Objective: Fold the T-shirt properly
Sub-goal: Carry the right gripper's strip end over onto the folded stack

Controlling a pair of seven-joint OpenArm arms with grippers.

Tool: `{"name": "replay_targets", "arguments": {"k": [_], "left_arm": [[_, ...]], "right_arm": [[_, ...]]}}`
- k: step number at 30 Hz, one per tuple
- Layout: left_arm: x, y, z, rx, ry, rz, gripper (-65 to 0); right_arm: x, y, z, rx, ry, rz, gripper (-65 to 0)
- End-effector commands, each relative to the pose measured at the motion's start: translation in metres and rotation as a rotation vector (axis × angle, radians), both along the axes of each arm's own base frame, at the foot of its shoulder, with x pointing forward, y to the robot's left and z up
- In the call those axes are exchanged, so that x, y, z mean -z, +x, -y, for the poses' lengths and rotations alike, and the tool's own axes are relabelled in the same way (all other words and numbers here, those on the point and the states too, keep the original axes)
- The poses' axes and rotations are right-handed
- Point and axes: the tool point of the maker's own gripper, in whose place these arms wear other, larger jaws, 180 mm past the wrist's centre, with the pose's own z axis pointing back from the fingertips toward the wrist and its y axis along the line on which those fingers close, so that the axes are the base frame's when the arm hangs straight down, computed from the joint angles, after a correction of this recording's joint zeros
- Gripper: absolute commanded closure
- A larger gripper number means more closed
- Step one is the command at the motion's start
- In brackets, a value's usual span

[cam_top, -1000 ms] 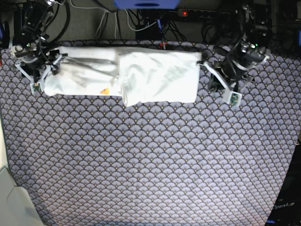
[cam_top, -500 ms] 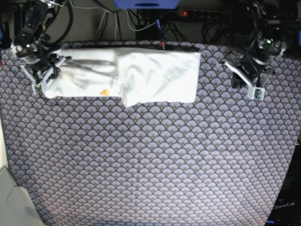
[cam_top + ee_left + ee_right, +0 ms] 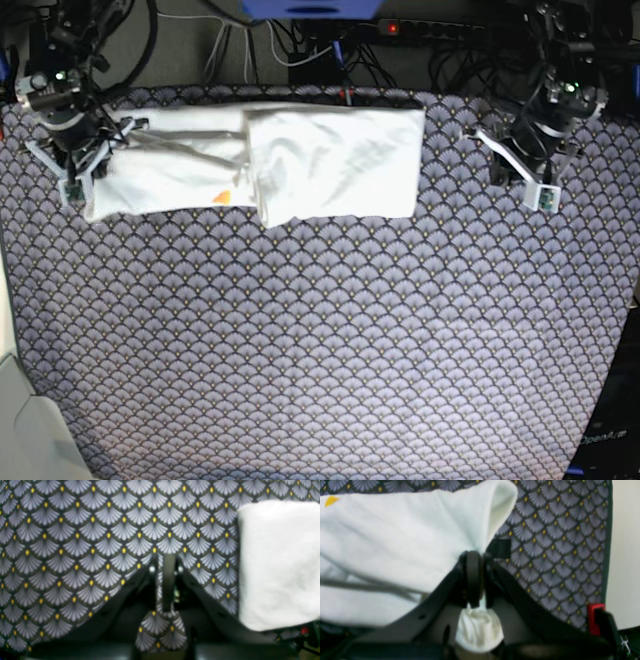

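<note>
The white T-shirt (image 3: pixel 300 160) lies as a long folded band along the far edge of the patterned table cover (image 3: pixel 320 350), with a small orange print spot on its front edge. My right gripper (image 3: pixel 92 160) is at the band's left end, shut on a pinch of the white cloth; the right wrist view shows the fabric (image 3: pixel 395 542) bunched between the closed fingers (image 3: pixel 472 580). My left gripper (image 3: pixel 515 160) hangs to the right of the shirt, apart from it. In the left wrist view it is shut and empty (image 3: pixel 168 580), with the shirt's edge (image 3: pixel 277 562) beside it.
Cables and a power strip with a red light (image 3: pixel 392 28) run behind the table's far edge. The cover's left edge (image 3: pixel 607 542) lies close to my right gripper. A pale surface (image 3: pixel 15 420) sits at the near left corner.
My right gripper has pulled the shirt's left end a little further left. My left gripper has moved away from the shirt's right edge, to the right and back.
</note>
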Motion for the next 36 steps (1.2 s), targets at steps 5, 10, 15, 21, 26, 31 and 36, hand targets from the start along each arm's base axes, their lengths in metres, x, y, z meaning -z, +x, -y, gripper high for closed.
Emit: {"name": "replay_targets", "arguments": {"k": [5,10,15,21,26,31,36], "left_arm": [[-0.006,0.0,-0.002,0.005,0.006,0.026,-2.8],[-0.006,0.001,-0.003,0.005,0.01,0.025,-2.8],[-0.006,-0.002,-0.01,0.015,0.037,0.013,-2.8],[-0.011,-0.003,-0.032,-0.021,0.075,0.018,-2.8],[-0.017,-0.001,-0.045,-0.051,0.092,0.033,-2.8],[-0.018,0.0,-0.046,-0.051,0.094,0.035,-2.8],[-0.021,0.004,-0.046,-0.051,0.094,0.047,-2.8]], "right_arm": [[-0.001,0.002,-0.02,-0.057,0.024,0.021,0.0],[-0.002,0.01,-0.053,-0.115,0.074,0.04,0.0],[-0.004,0.019,-0.087,-0.166,0.132,0.062,0.0],[-0.008,0.026,-0.134,-0.288,0.189,0.077,0.0],[-0.017,0.03,-0.17,-0.384,0.236,0.106,0.0],[-0.032,0.03,-0.214,-0.479,0.369,0.151,0.0],[-0.049,0.025,-0.263,-0.6,0.483,0.186,0.0]]}}
